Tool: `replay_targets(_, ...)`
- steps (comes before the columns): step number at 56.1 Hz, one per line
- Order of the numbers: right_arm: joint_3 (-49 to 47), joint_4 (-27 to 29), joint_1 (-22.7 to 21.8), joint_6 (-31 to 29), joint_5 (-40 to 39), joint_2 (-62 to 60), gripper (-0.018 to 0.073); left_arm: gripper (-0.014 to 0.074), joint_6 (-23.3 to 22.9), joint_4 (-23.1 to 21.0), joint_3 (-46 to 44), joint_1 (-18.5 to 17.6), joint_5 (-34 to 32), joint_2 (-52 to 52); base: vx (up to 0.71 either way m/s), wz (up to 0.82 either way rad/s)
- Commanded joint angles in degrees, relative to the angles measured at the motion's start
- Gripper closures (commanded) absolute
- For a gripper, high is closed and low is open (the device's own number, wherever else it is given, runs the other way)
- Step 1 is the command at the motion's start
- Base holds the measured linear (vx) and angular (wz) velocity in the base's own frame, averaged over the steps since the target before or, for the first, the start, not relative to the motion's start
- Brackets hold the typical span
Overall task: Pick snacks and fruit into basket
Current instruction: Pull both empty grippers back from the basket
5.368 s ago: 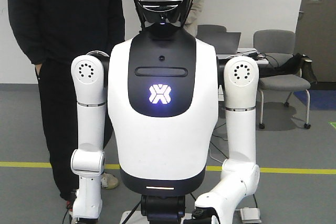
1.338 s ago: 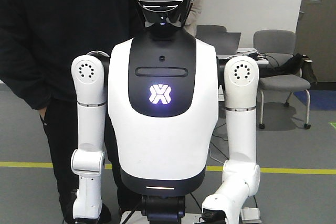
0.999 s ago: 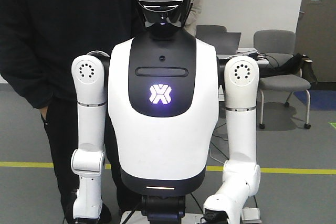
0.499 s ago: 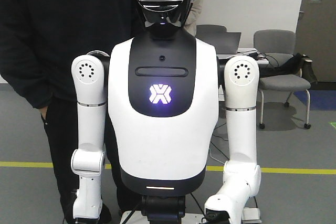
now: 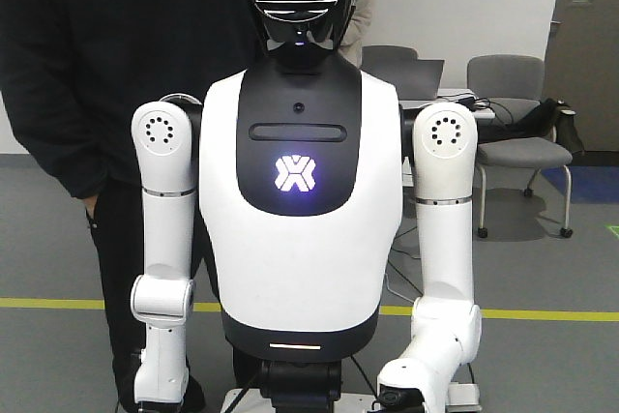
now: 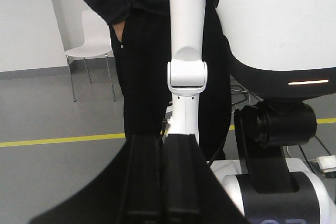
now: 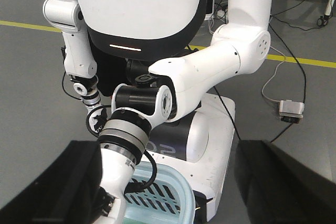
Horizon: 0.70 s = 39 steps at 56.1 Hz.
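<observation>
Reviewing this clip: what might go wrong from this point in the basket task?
1. The humanoid's bent arm reaches down over the teal basket, directly ahead of the open right gripper. Approaching the basket now would probably risk a collision.
2. A person in black stands close behind the humanoid, possibly within reach of a swinging arm.
3. No snack or fruit shows in any view, so nothing can be confirmed as picked.

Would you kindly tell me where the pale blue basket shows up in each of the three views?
Exterior front-facing: not in it.
Left wrist: not in it.
Right wrist: the basket sits at bottom centre, cut off by the lower edge.
Shared landmark: the yellow floor line.
</observation>
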Motion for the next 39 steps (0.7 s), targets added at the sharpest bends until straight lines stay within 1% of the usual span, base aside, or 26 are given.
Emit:
replay_targets(1,-1.7,-1.3,-0.4,-0.2,-4.2,0.0,-0.0008,0.0607,-0.4,-0.1,0.6,0.0,-4.4,-0.9,0.0,0.0)
replay_targets(18,-1.7,-1.4,-0.4,-0.2,-4.2,0.0,-0.0008,0.0607,-0.4,-0.1,0.6,0.0,-4.4,-0.9,0.0,0.0)
replay_targets(25,-1.6,-1.3,-0.8,-1.2,-4.4,-1.0,0.0017,0.0607,-0.4,-0.1,0.6,0.0,-4.4,-0.9,0.0,0.0)
replay_targets(29,-1.0,1.1,-3.4,-6.2,-6.9,-3.4,0.0053,0.0607,-0.4,-0.1,0.6,0.0,-4.4,-0.9,0.0,0.0)
replay_targets(33,2.4,7.7,-9.1,-14.8,-13.3,-6.4,0.0113,0.0606,-0.4,-0.1,0.6,0.0,-4.4,-0.9,0.0,0.0)
replay_targets(35,5.4,11.4,-12.8,-20.2,-18.1,-8.6,0.0155,0.0606,-0.4,-0.1,0.6,0.0,-4.4,-0.9,0.0,0.0)
replay_targets(36,7.0,13.0,-14.7,-22.0,-20.4,-9.8,0.0178,0.0606,-0.4,-0.1,0.6,0.0,-4.4,-0.9,0.0,0.0)
replay_targets(39,10.7,16.4,-18.8,-27.9,-25.7,-13.0,0.0237,0.0606,-0.4,-0.1,0.6,0.0,-4.4,-0.9,0.0,0.0)
